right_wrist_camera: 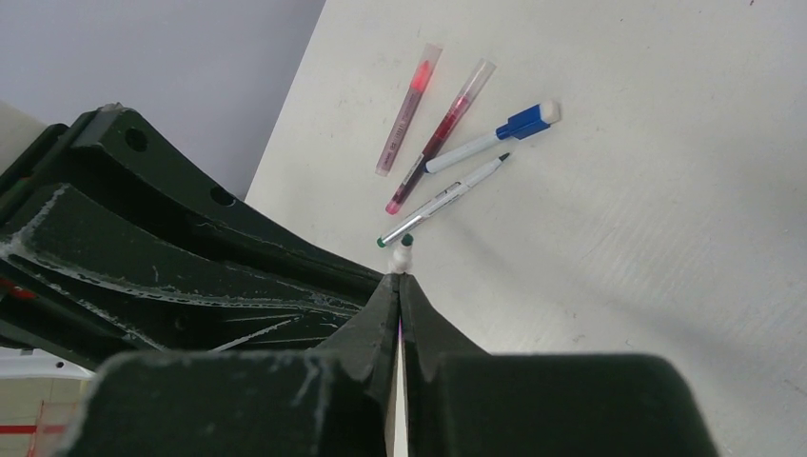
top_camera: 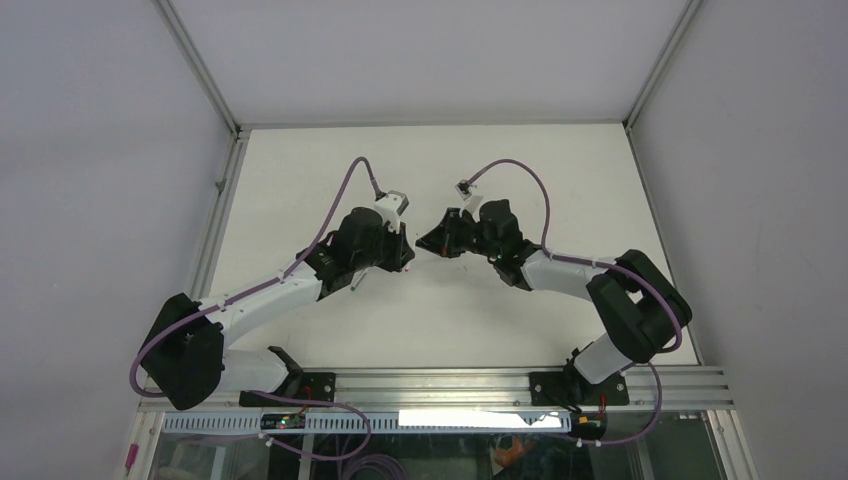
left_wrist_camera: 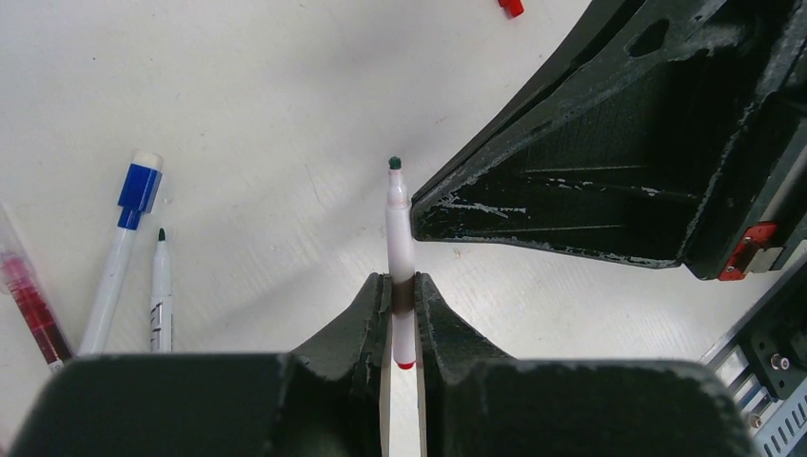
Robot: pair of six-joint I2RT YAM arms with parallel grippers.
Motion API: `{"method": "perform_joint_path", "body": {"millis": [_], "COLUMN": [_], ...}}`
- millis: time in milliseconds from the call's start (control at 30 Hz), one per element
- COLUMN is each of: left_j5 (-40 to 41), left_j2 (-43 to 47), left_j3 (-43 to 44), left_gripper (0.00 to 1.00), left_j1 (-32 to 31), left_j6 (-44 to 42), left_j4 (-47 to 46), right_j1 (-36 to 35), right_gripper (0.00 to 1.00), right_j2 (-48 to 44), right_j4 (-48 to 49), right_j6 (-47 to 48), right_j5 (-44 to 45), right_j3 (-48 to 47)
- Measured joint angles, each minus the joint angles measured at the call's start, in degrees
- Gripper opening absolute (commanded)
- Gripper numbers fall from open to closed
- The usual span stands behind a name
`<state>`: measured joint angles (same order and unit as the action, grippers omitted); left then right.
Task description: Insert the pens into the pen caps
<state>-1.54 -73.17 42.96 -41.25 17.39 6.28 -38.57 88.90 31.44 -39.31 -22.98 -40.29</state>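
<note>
Left gripper: clamped on pale pen at mid-body.
Pale pen: dark tip pointing outward, just beside right gripper.
Right gripper: fingers pressed together; contents indiscernible.
Table: loose pens grouped.

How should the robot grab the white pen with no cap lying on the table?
Grip the white pen around mid-barrel, coming straight down from above with the jaws across it. It lies flat on the table, and the blue-capped pen sits close alongside.
</note>
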Motion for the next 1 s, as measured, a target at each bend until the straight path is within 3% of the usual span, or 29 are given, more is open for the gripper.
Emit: {"method": "perform_joint_path", "body": {"millis": [133,1000], "left_j5": [0.0,2.6], "left_j2": [0.0,0.1], "left_j3": [0.0,-0.2], "left_gripper": [0.00,0.00], "left_j1": [0.0,0.1], "left_j6": [0.0,-0.3], "left_j4": [0.0,0.8], "right_j1": [0.0,-0.2], "right_gripper": [0.20,0.26], "right_j2": [0.2,3.7], "right_j4": [0.0,0.3], "right_j6": [-0.3,-0.2], "right_j5": [-0.5,-2.4], "right_j3": [-0.2,-3.2]}}
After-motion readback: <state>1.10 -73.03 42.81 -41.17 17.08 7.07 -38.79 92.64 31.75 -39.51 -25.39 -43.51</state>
